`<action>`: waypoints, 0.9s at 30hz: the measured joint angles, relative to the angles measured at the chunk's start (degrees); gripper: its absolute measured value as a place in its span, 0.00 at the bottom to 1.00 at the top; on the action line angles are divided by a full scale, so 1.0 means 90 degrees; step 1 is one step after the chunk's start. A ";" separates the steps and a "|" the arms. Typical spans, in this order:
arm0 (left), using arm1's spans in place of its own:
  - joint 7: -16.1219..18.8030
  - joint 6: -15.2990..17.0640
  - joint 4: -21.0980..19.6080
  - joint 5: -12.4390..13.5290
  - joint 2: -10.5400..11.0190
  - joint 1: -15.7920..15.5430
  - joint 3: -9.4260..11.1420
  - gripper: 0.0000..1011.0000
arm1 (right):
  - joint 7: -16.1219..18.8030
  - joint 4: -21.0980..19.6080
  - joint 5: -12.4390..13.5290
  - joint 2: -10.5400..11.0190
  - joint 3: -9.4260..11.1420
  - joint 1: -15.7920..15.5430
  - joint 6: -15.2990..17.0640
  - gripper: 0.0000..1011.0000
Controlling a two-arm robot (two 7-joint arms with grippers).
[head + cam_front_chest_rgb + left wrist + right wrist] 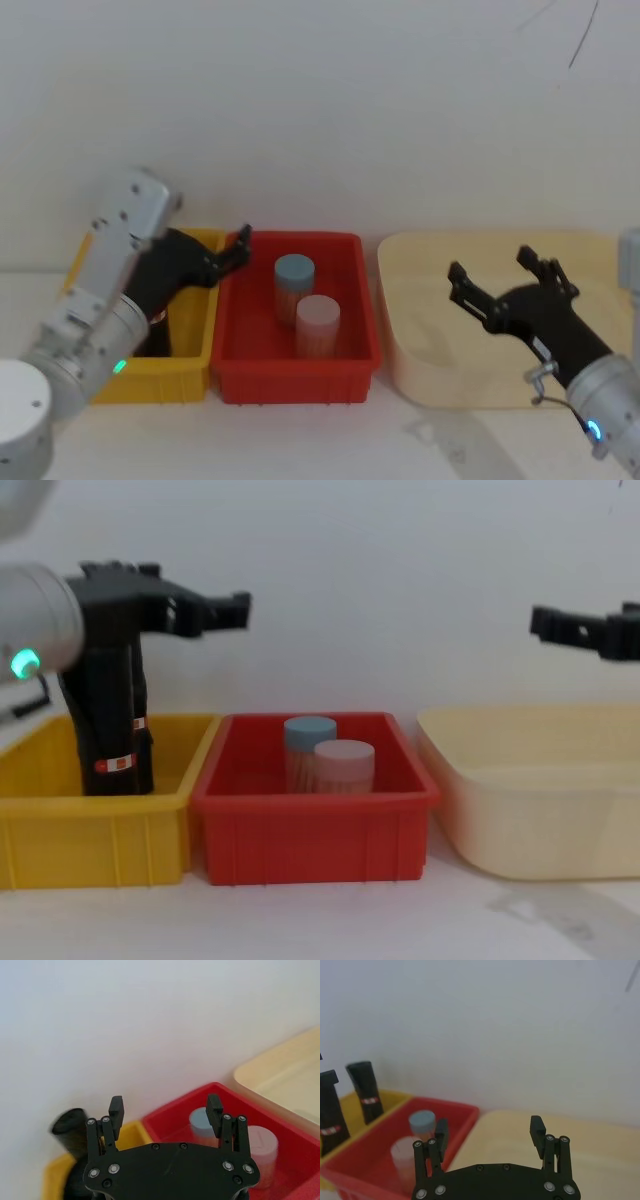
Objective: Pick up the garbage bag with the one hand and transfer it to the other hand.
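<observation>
Standing in yellow bin (100, 840): tall blk garbage bag (110, 735) w/ red-white band; L gripper (165, 1105), R gripper (489, 1129) spread.

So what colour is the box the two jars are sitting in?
The box is bright red. It shows clearest in the chest view.
</observation>
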 joint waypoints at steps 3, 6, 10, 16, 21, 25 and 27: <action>-0.0001 0.0272 -0.0245 -0.0094 0.0075 0.0021 -0.0200 0.99 | 0.0111 0.0011 0.0101 -0.0041 -0.0053 0.0266 0.0189 0.99; 0.0001 0.0654 -0.0547 -0.0239 0.0193 0.0114 -0.0499 0.99 | 0.0187 0.0066 0.0155 -0.0078 -0.0119 0.0471 0.0316 0.99; 0.0004 0.1067 -0.0843 -0.0440 0.0321 0.0308 -0.0882 0.99 | 0.0319 0.0231 0.0235 -0.0171 -0.0291 0.0857 0.0553 0.99; -0.0054 0.1454 -0.1121 -0.0757 0.0456 0.0718 -0.1478 0.99 | 0.0446 0.0502 0.0276 -0.0284 -0.0516 0.1260 0.0773 0.99; -0.0228 0.1497 -0.1141 -0.0959 0.0516 0.1000 -0.1799 0.99 | 0.0522 0.0784 0.0284 -0.0354 -0.0717 0.1569 0.0949 0.99; -0.0429 0.1411 -0.1027 -0.1092 0.0537 0.1088 -0.1928 0.99 | 0.0553 0.0969 0.0271 -0.0382 -0.0836 0.1734 0.1053 0.99; -0.0569 0.1319 -0.0929 -0.1159 0.0545 0.1098 -0.1959 0.99 | 0.0559 0.1043 0.0254 -0.0389 -0.0869 0.1789 0.1098 0.99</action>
